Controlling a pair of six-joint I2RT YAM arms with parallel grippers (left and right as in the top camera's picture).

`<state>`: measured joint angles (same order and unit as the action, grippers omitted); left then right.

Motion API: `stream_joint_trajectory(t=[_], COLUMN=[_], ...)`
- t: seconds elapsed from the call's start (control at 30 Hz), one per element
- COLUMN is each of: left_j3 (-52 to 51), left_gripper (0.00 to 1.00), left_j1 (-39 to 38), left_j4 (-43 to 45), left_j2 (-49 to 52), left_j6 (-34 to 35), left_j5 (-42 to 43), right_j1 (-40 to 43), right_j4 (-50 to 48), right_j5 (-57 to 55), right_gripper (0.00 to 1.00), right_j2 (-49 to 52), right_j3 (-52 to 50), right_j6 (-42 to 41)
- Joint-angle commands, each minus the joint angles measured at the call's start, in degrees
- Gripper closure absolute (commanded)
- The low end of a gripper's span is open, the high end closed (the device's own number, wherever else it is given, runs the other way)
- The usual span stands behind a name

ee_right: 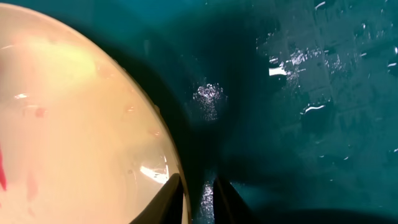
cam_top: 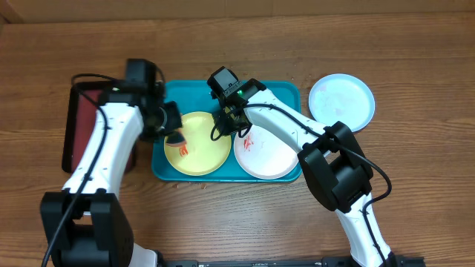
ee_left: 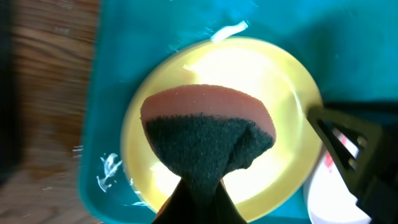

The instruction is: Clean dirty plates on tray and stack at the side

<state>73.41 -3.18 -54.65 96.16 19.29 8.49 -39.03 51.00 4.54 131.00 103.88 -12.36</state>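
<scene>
The yellow-green plate (cam_top: 204, 152) lies in the left half of the turquoise tray (cam_top: 282, 90), with a red smear near its left side. The white plate (cam_top: 267, 156), smeared red, lies to its right in the tray. The light blue plate (cam_top: 341, 101) rests on the table to the right of the tray. My left gripper (cam_top: 174, 137) is shut on an orange sponge with a dark scouring side (ee_left: 205, 124), held above the yellow-green plate (ee_left: 273, 81). My right gripper (ee_right: 198, 193) pinches that plate's right rim (ee_right: 74, 124), one finger over the plate and one outside it.
A smaller dark red tray (cam_top: 82, 126) lies on the wooden table left of the turquoise tray, partly under my left arm. The tray floor (ee_right: 311, 93) looks wet. My right gripper's black finger shows in the left wrist view (ee_left: 348, 143).
</scene>
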Motion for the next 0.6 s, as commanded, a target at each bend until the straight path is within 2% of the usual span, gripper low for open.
stream_joint_trajectory(t=[0.0,0.1,0.4,0.57], left_j3=[-2.0,-3.7,-10.6,-15.3], left_gripper=[0.96,0.96,0.96,0.96], left_j1=[-2.3,-3.0,-3.1,-3.3], left_j4=[1.8,3.6,12.0,19.9], left_j2=[-0.2,-0.2,-0.2,0.2], left_j6=[0.5,2.3,2.9,8.3], left_j5=[1.6,1.6,3.9,3.8], right_j1=[0.3,0.3,0.6,0.6], right_j4=[-0.2,-0.5,-1.5,-1.2], right_j5=[-2.4,-2.5,-1.9,-1.9], right_gripper=[0.88,0.96,0.96,0.96], right_j2=[0.8,0.8,0.8,0.8], right_j3=[1.0,0.5,-1.1,-1.1], right_j6=[-0.3,-0.3,-2.8,-3.0])
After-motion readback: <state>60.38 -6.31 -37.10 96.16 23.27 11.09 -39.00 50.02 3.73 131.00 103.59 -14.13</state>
